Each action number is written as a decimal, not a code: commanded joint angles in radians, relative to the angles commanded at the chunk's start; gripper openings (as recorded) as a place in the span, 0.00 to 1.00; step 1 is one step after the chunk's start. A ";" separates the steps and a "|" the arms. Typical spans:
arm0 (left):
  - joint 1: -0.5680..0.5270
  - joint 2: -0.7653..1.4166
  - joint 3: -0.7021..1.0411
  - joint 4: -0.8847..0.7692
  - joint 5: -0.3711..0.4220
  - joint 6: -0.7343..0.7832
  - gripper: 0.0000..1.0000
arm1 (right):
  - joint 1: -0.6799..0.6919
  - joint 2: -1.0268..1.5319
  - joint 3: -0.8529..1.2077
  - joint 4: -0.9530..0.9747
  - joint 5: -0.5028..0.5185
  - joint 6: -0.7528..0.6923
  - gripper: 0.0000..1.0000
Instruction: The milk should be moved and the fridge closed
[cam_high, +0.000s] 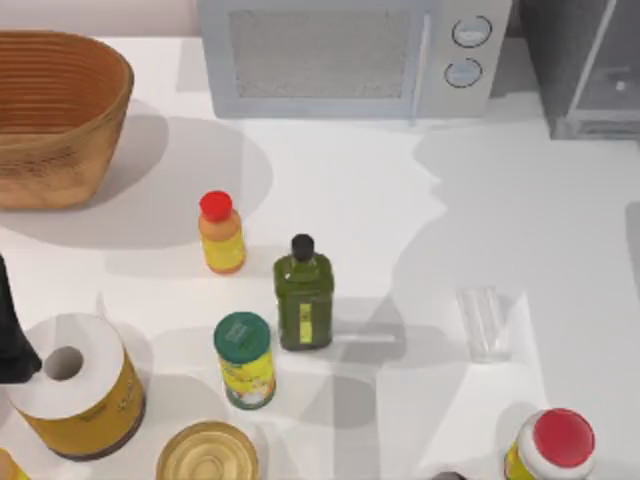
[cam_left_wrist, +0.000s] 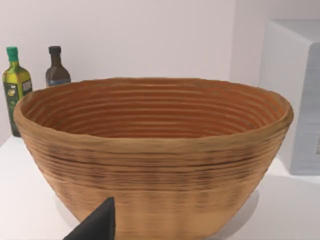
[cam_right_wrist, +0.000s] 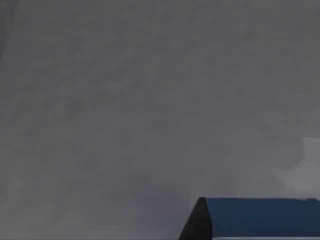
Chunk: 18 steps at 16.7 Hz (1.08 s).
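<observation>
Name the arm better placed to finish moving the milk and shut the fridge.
Right, probably. Its wrist view shows the milk close against a grey surface, and the fridge stands at the table's right. The left arm sits far left beside the basket.

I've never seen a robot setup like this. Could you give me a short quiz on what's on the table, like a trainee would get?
1. True or false: in the top view, the basket stands to the left of the microwave.
2. What colour is the cap of the green bottle? A red, B black, C white.
3. Fill in: the blue top of the milk shows in the ___ wrist view.

Key: 1 true; 2 B; 3 right.
</observation>
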 joint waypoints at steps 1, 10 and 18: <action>0.000 0.000 0.000 0.000 0.000 0.000 1.00 | 0.000 0.000 0.000 0.000 0.000 0.000 0.38; 0.000 0.000 0.000 0.000 0.000 0.000 1.00 | 0.000 0.000 0.000 0.000 0.000 0.000 1.00; 0.000 0.000 0.000 0.000 0.000 0.000 1.00 | 0.002 -0.001 0.000 0.000 0.000 0.000 1.00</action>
